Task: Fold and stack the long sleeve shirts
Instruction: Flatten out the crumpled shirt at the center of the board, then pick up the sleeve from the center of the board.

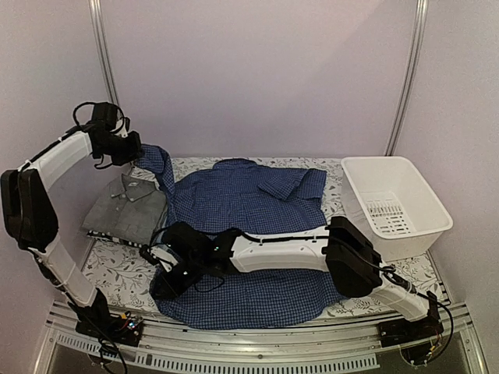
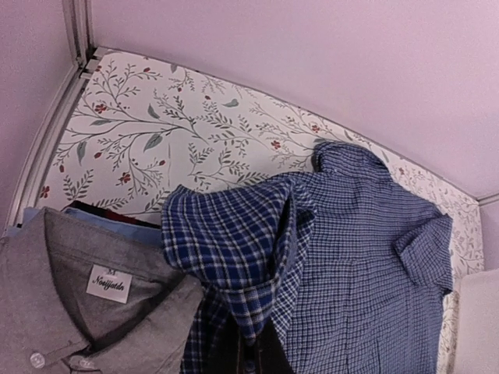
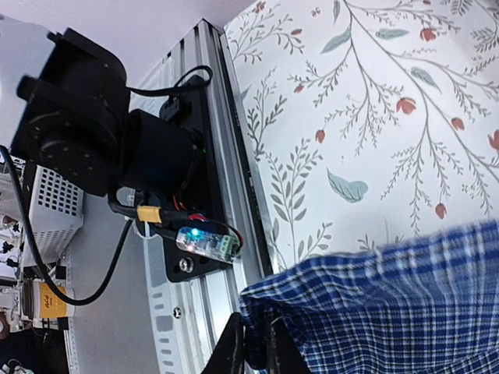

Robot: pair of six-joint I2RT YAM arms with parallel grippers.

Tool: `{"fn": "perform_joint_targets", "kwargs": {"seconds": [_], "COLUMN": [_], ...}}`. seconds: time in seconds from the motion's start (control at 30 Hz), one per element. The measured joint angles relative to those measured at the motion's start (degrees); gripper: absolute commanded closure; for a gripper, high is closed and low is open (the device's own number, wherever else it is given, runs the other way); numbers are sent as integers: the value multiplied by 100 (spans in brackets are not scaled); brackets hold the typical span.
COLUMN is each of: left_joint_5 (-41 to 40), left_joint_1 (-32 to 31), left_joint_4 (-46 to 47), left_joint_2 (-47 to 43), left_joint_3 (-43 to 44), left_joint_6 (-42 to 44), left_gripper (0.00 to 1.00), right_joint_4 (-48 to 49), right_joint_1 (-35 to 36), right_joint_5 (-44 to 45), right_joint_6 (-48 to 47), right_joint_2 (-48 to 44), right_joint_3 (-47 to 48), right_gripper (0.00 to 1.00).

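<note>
A dark blue fine-check shirt (image 1: 249,210) lies spread across the middle of the table, collar at the back. My left gripper (image 1: 131,148) is raised at the back left and is shut on a fold of this shirt's sleeve (image 2: 234,249), which hangs from it. My right gripper (image 1: 161,263) reaches across to the shirt's front left and is starting to open at its hem corner (image 3: 261,327); the dark fingers (image 3: 232,351) are letting go of the cloth. A folded grey shirt (image 1: 126,206) with a label (image 2: 109,283) tops a stack at the left, over light blue and dark-striped layers (image 2: 101,218).
A white plastic basket (image 1: 425,210) stands at the right of the table; its edge also shows in the left wrist view (image 2: 477,327). The floral table cover (image 2: 156,140) shows behind the stack. The table's metal front rail (image 3: 210,156) and the left arm's base (image 3: 86,117) are close to my right gripper.
</note>
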Motion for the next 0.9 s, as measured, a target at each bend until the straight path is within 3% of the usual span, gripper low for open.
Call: {"fn": "perform_joint_targets", "kwargs": {"seconds": [0.07,0.27,0.43,0.7,0.9], "left_joint_5": [-337,-752,-885,-713,-533], "left_joint_1": [57,487,776,909,761], "left_joint_4": [7,20,74,111,114], "left_joint_2": [-188,-507,-505,-479,-570], "left_joint_3": [-326,-852,-848,-686,-682], "left_joint_6": [-76,-264,-387,-431,-258], "left_gripper": [98,81,56,27,11], "right_joint_4": [-39,-22,-87,-52,-98], "right_joint_1": [0,-20,-127,-734,-1438], "right_joint_5": [-70,-24,315,1344,2415], "right_joint_6": [-52,-282,-358,-262,7], "right_joint_2": [44,-153,-874,-2673,-3265], "right_joint_3": [-101,-538,-1255,-2529,-3268], "right_gripper": [73,35,21,21,23]}}
